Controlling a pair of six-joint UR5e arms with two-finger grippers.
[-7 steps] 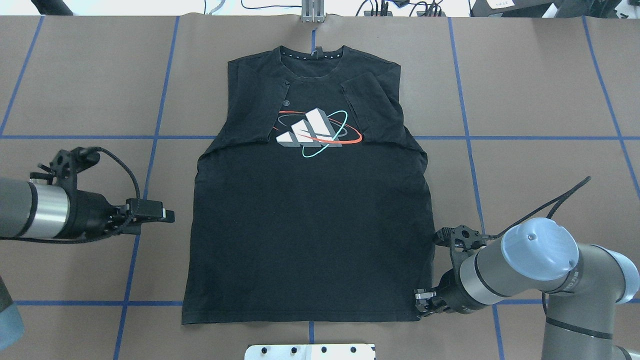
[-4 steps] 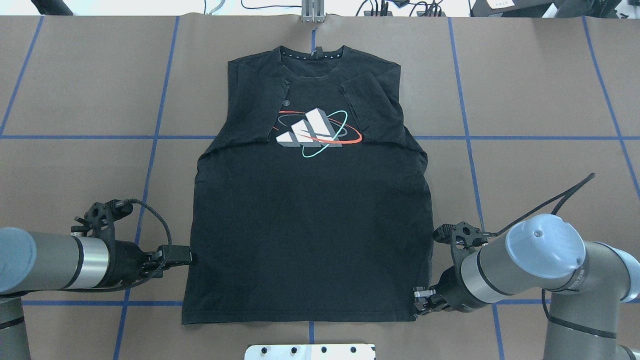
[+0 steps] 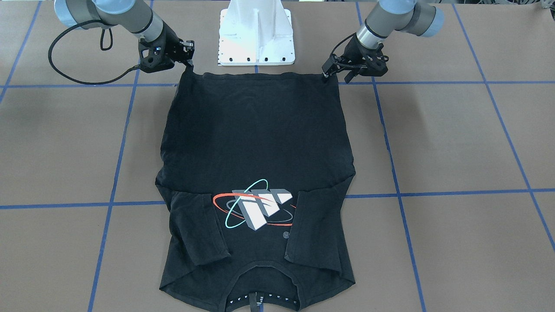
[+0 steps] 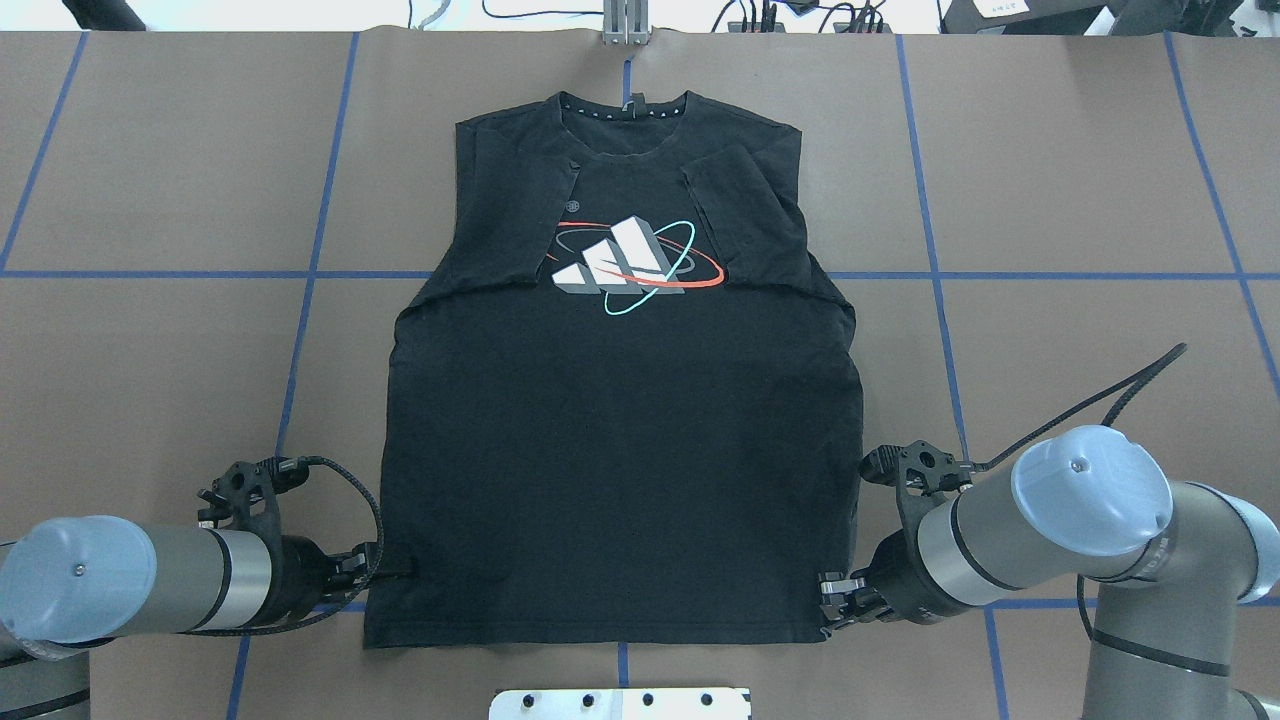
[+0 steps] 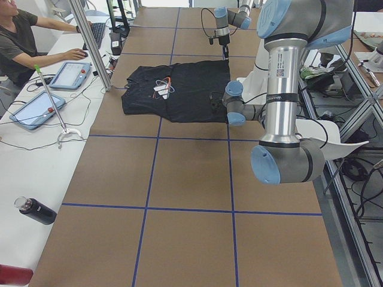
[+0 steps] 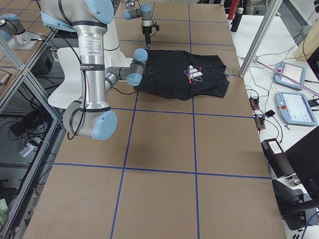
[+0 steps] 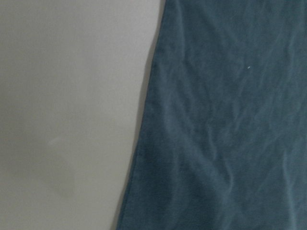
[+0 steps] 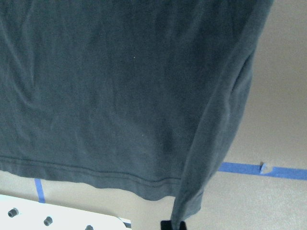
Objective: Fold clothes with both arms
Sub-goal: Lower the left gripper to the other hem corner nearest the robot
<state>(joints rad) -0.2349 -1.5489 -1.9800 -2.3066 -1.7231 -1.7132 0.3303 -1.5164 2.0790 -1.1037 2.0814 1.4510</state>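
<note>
1. T-shirt [image 4: 620, 450] lies flat and front up mid-worktop [image 4: 1050, 200]. Its collar [image 4: 625, 112] is at the far edge and its hem [image 4: 600, 632] is nearest the robot's base.
2. Done: both sleeves [image 4: 510, 225] are folded in over the chest, flanking the logo [image 4: 625, 262]. The outline is now roughly a rectangle.
3. Not done: the body has no fold yet. The hem-to-collar fold is all left, plus any further halving.
4. Right fingers [image 4: 838, 598] sit at the hem corner on the robot's right and look to be pinching it. The right wrist view shows a ridge of cloth raised off the worktop and running into them.
5. Left fingers [image 3: 329, 67] are at the shirt's side edge, close to the opposite hem corner, touching or just over the cloth. They are spread wide open. The left wrist view shows only the shirt edge and bare worktop, no fingers in frame.
6. Judgement: the step in hand is securing both hem corners. The right side has it, the left does not yet. The task is early to mid.
7. Next likely needs both corners lifted together with the hem taut and carried toward the collar. If the left grab misses, the fold skews, and the sleeves could flip back out.
</note>
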